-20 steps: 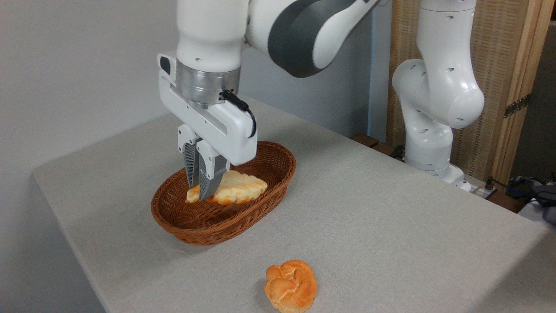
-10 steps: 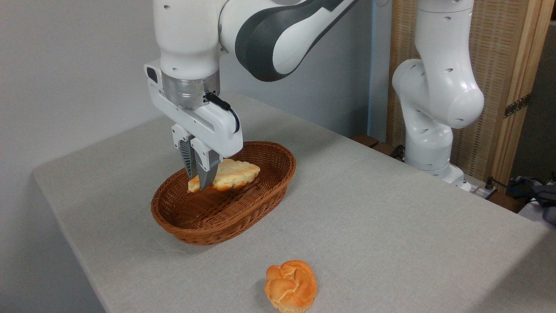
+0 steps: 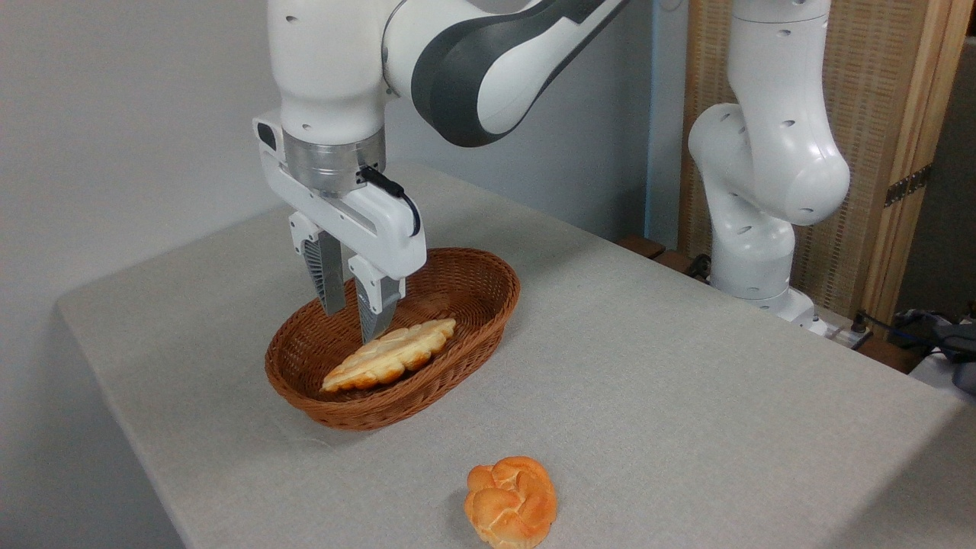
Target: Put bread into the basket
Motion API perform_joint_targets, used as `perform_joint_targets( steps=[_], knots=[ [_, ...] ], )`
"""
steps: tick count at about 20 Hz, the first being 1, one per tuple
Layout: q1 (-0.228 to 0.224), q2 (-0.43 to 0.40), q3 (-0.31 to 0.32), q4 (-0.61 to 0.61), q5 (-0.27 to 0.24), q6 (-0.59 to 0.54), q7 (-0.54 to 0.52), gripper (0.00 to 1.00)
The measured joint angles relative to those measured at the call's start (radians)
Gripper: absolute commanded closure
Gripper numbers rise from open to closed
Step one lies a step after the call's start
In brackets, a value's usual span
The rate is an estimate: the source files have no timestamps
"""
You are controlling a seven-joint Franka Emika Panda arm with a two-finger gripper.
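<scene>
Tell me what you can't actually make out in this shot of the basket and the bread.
- Fixed camera: the basket floor under the bread is covered by the loaf, and the near inner wall is hidden by the rim.
- The right finger's tip sits in front of the bread; touching or just above cannot be told. The gripper fingers stand apart.
- The round bun underside is hidden.
- The arm's upper part is cut off by the top edge.

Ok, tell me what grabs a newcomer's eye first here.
The big white arm's tool hangs open over the wicker basket at centre left. The pale braided bread lies inside, free of the fingers. A round orange bun sits alone on the table near the front edge.
</scene>
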Motion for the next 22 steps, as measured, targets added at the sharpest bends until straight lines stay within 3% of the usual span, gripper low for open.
perform_joint_targets(
  steps=[4,9,11,16,22],
  knots=[
    [0.012,-0.006,0.005,0.018,0.006,0.002,0.000,0.00],
    [0.020,-0.014,0.038,0.047,0.106,0.002,0.000,0.00],
    [0.021,-0.015,0.063,0.059,0.121,0.002,0.008,0.00],
    [0.024,-0.017,0.103,0.064,0.124,0.001,0.121,0.00],
    [0.024,-0.017,0.115,0.064,0.124,0.001,0.146,0.00]
  ],
)
